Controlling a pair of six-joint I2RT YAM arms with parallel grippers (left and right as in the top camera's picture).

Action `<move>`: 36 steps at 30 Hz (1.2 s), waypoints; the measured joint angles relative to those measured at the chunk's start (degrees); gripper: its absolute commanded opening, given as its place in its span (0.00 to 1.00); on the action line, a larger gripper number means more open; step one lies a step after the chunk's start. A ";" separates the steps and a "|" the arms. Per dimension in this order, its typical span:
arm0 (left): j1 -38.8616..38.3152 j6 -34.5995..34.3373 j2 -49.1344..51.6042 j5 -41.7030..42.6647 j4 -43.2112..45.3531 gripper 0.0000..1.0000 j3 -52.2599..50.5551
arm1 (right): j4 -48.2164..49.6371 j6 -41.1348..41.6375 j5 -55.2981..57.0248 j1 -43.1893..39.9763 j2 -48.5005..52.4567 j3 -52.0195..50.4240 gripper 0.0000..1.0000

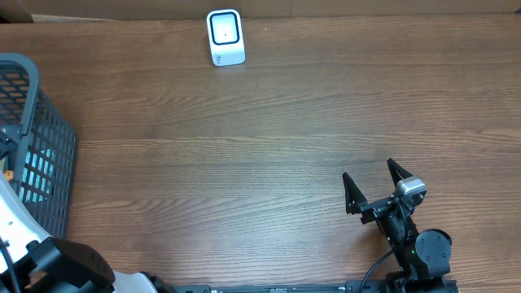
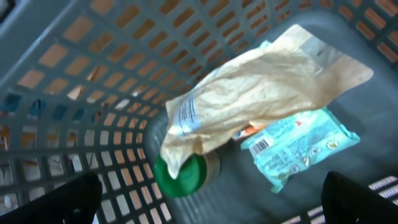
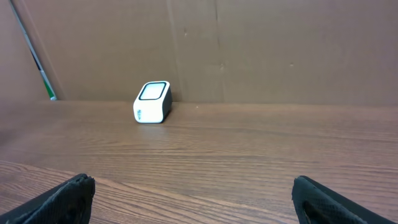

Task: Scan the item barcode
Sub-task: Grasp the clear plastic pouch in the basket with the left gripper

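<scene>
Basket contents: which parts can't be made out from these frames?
1. Overhead: the basket is cut off by the left edge, and its mesh wall hides most of what is inside.
2. Left wrist: the tan pouch covers part of the green-lidded container, and its label is blurred.
3. Left wrist: the teal packet shows a barcode, too small to read; the pouch hides its upper end.

pouch [image 2: 261,87] atop packet [image 2: 301,146] in basket [image 2: 81,56]
</scene>
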 measured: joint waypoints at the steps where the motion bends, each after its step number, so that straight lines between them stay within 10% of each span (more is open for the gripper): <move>1: 0.59 1.49 0.00 1.03 0.76 1.00 0.00 | 0.04 0.00 0.00 0.00 0.00 0.00 1.00; 17: 10.51 19.28 8.74 18.45 2.27 0.93 -0.68 | 0.00 0.02 0.00 0.00 0.00 0.00 1.00; 36: 10.21 20.98 17.38 12.63 8.85 0.90 -1.01 | -0.02 0.00 0.00 0.00 0.00 0.00 1.00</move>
